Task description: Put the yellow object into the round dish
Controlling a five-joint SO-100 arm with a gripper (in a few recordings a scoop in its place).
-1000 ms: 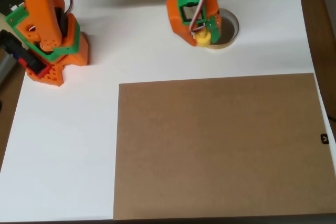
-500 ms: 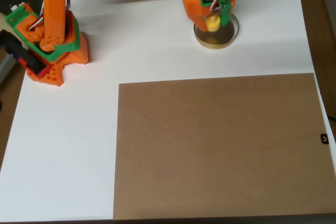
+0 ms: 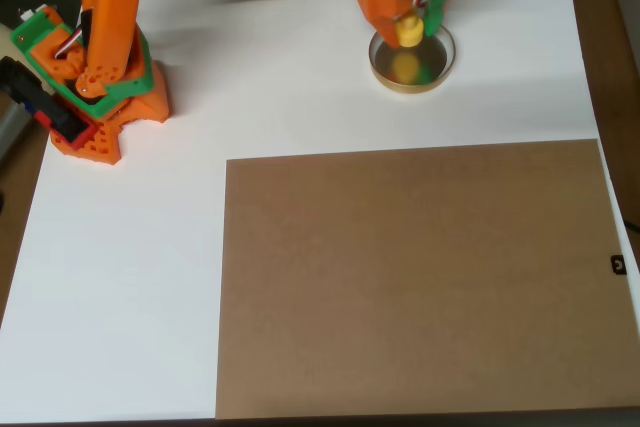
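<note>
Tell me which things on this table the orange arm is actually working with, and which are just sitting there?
Part of the job: the yellow object, held in the gripper above the round dish.

Just there: brown board, white table.

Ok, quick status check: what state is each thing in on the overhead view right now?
gripper: above the dish's far rim, shut on the yellow object
yellow object: held in the gripper, not yet released
round dish: upright on the white table; glossy interior reflects a yellow patch
brown board: flat, bare
</note>
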